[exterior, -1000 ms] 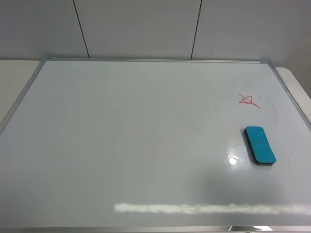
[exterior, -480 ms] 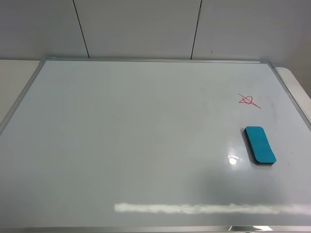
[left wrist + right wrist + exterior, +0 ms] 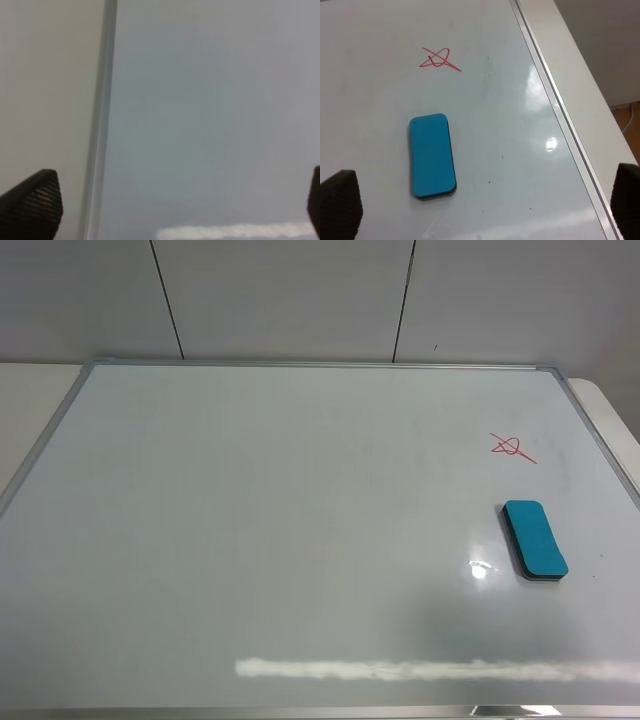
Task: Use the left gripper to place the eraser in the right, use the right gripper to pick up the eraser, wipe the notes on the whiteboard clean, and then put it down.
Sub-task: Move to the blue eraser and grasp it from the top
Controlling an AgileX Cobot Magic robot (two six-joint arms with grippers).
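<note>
One teal eraser [image 3: 535,539] lies flat on the right side of the single whiteboard [image 3: 300,540], near the one red scribble of notes [image 3: 511,447]. The left tool [image 3: 175,210] and right tool [image 3: 482,200] both have jaws wide apart and empty. The step in hand is probably the right-side pick-up. The right tool must descend and straddle the eraser.

The high camera looked down at a slant from the near side, taking in almost the whole whiteboard [image 3: 250,540], with the wall [image 3: 290,295] along the top of its view. The right wrist camera hung nearer, over the part at that view's right, sharing the eraser [image 3: 432,156] and the red notes [image 3: 439,59]. The left wrist camera sat closest, blurred, facing down on the board's silver frame [image 3: 99,125].
</note>
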